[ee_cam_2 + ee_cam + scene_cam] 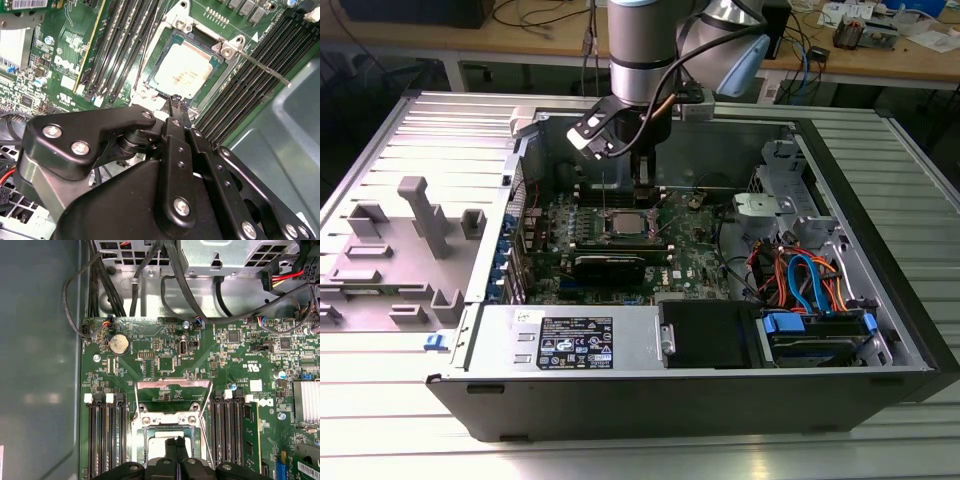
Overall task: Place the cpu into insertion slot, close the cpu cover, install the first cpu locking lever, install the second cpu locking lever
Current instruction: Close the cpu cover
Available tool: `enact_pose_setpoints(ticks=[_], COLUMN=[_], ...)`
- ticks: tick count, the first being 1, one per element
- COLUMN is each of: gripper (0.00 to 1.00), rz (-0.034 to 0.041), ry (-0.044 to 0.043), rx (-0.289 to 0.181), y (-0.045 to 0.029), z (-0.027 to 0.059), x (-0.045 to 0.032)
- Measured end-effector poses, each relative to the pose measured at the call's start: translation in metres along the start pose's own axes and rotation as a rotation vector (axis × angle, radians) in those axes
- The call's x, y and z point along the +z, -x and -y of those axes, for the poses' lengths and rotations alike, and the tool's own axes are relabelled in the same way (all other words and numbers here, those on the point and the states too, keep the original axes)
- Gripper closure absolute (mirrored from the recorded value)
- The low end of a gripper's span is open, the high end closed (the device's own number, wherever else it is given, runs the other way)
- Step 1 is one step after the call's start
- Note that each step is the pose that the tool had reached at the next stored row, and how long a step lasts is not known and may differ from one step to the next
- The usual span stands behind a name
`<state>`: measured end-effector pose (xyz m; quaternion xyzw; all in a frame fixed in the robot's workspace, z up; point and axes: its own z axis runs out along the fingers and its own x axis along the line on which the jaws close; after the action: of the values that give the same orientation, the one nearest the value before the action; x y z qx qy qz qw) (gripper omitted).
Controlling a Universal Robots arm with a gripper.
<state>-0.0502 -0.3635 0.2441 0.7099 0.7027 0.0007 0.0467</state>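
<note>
Hovering just above the insertion slot point(165, 421), the end effector point(177, 444) has its fingers pressed together with nothing between them. The cpu point(185, 70) lies flat inside the slot, silver top up, so the placing looks done. The cpu cover point(172, 384) stands raised at the slot's edge nearest the coin cell point(119, 343), not folded down. One locking lever point(265, 67) sticks out free beside the slot. I judge cover-closing to be the step in hand. It calls for a push on the raised frame's upper bar, tipping it over the chip without scraping it.
</note>
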Motion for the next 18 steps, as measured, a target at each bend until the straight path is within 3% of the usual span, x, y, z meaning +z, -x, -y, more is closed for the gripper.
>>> enact_pose_setpoints(ticks=[7,12,13,14,15,16,18], gripper=[0.89,0.89,0.89,0.89,0.89,0.89,0.89], rz=[-0.0001,0.0000,0.0001,0.0000,0.0001,0.0003,0.0007], ry=[-0.0001,-0.0077,-0.0127,-0.0236,-0.0457,-0.0611,-0.0723], rx=[0.000,-0.001,-0.001,-0.002,-0.003,-0.004,-0.005], y=[0.0001,0.0009,0.0011,0.0012,0.0012,0.0012,0.0014], z=[-0.0026,-0.0038,-0.0045,-0.0057,-0.0068,-0.0079,-0.0088], x=[-0.0018,-0.0139,-0.0175,-0.0193,-0.0194,-0.0195,-0.0216])
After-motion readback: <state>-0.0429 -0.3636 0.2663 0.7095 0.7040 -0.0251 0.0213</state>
